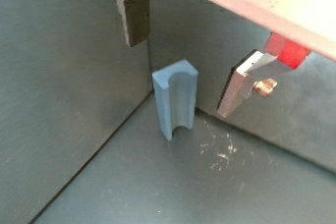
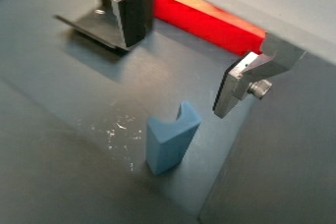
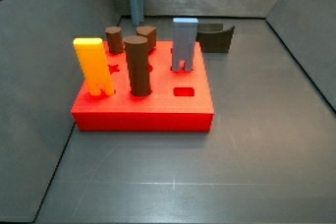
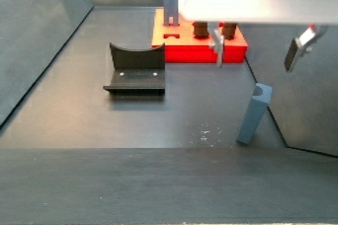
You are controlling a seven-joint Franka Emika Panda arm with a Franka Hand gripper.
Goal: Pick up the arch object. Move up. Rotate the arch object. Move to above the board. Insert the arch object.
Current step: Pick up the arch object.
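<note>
The arch object (image 1: 175, 105) is a tall blue-grey block standing upright on the dark floor, with a groove between its two legs. It also shows in a wrist view (image 2: 170, 141) and in both side views (image 3: 136, 4) (image 4: 254, 113). My gripper (image 1: 179, 78) is open and empty, with one finger on each side of the arch, higher than its top and not touching it. It also shows in a wrist view (image 2: 178, 79) and a side view (image 4: 260, 43). The red board (image 3: 141, 113) lies apart from the arch and shows in other views too (image 2: 210, 22) (image 4: 199, 49).
On the board stand brown pegs (image 3: 140, 66), a yellow two-legged block (image 3: 90, 66) and another blue-grey two-legged block (image 3: 184, 44). The fixture (image 4: 133, 69) stands on the floor beside the board (image 2: 98, 27). Grey walls enclose the floor.
</note>
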